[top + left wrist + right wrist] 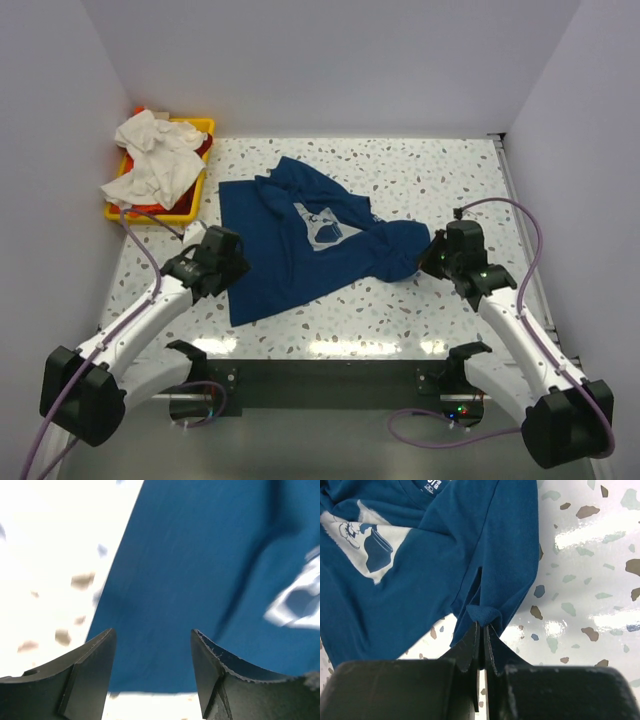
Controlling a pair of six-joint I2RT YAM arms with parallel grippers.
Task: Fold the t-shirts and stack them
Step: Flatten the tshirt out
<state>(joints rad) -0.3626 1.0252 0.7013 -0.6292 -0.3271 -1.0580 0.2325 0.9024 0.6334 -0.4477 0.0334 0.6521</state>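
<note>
two arms stand at the near edge of the bench [450,180], one tool on each. the left tool [232,262] [152,640] is released: its two dark fingers [95,670] stand wide apart with nothing between them, low over the left edge of the navy t-shirt [290,260] [200,570] [420,585]. the right tool [432,258] [481,630] is clenched on a small bunched fold at the shirt's right side, its jaws pressed together with the cloth nipped at the tips. one navy t-shirt lies on the middle of the bench, spread partly flat on the left and gathered into a rumpled lump on the right, near the right tool. it is deep blue, with one pale print [325,225] [365,540] on the chest showing a small cartoon figure, and a neck label at the collar. one yellow tray [160,213] sits at the far left corner, holding one crumpled white garment [155,160] that spills over its left rim, and beneath it a glimpse of one orange-red garment [140,110].
</note>
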